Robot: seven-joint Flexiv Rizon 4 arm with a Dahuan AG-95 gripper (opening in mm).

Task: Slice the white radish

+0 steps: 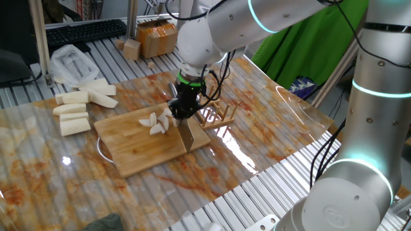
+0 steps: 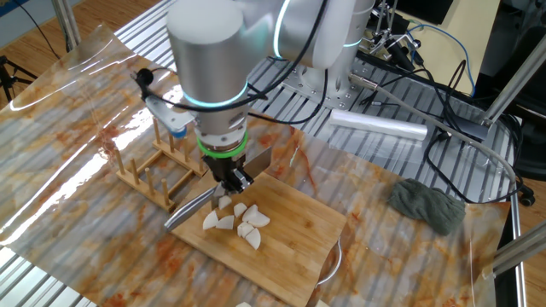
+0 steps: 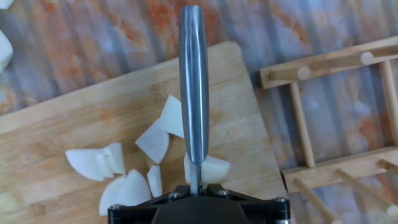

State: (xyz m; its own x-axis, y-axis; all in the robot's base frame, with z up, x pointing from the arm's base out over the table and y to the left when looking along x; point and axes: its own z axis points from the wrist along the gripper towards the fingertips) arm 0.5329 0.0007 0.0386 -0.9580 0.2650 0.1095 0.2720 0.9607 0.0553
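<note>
The white radish lies as several small pale slices (image 1: 156, 122) on a wooden cutting board (image 1: 138, 154); they also show in the other fixed view (image 2: 239, 223) and in the hand view (image 3: 118, 167). My gripper (image 1: 180, 110) is shut on a steel knife (image 3: 194, 87) and holds it over the board's right part. The blade (image 1: 189, 137) points down to the board's edge. In the hand view the knife stands above one slice (image 3: 210, 169), with other slices to its left.
A wooden rack (image 1: 217, 115) stands right of the board, close to the knife. Longer white radish sticks (image 1: 76, 110) and a plastic bag (image 1: 72, 62) lie at the far left. A grey cloth (image 2: 426, 205) lies near the table's edge.
</note>
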